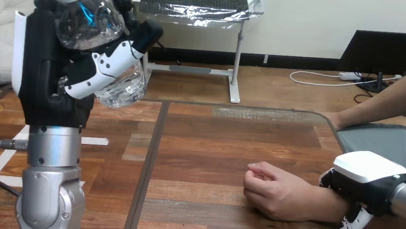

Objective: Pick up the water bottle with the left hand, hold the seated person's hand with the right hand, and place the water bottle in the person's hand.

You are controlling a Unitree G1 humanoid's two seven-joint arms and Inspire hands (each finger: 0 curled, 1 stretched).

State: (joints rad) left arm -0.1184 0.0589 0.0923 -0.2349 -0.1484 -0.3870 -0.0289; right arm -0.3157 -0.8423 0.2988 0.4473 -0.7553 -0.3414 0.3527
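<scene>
Now left hand (50,80) fingers wrap raised water bottle (87,23); right hand (371,174) fingers curl over person's wrist (319,203); next, lower bottle to person's hand (271,188), fisted on table

Clear water bottle (90,22) with a white cap, tilted, held high off the table (214,148) at upper left; the person's hand (271,188), loosely curled, rests on it at lower right

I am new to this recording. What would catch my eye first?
The left hand holds a clear water bottle high at the upper left. At the lower right, the right hand curls over the wrist of the person's hand, a loose fist on the table.
</scene>
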